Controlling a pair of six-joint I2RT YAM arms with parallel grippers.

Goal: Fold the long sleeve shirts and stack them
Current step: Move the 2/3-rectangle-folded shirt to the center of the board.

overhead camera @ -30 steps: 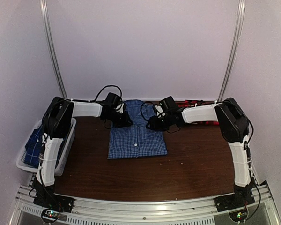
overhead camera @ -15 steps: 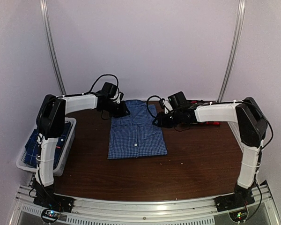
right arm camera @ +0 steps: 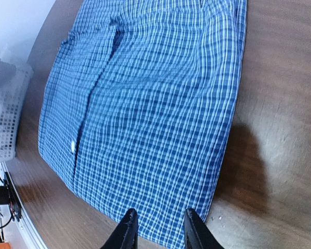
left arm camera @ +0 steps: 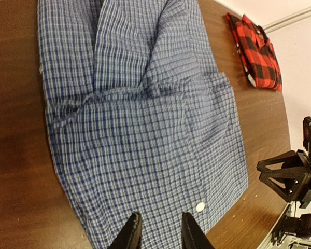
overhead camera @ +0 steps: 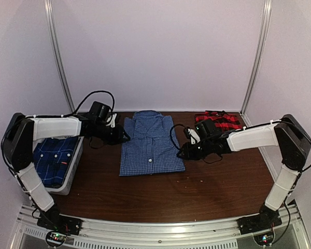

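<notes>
Blue-white gingham shirt (overhead camera: 151, 144) partly folded, flat, mid-table. Left gripper (overhead camera: 120, 136) at left edge, fingers apart, empty. Right gripper (overhead camera: 183, 151) at right edge, apart, empty. Red plaid shirt (overhead camera: 218, 120) far-right.

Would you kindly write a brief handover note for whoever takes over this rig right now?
Left gripper: open, empty, beside the gingham shirt's left edge.
Right gripper: open, empty, by its right edge.
Partly folded: gingham shirt, centre.
Done: red-and-black plaid shirt looks folded, far right.
Left to do: finish folding the gingham shirt; darker blue plaid shirt sits in the basket at left; fold it, then stack all three.
</notes>
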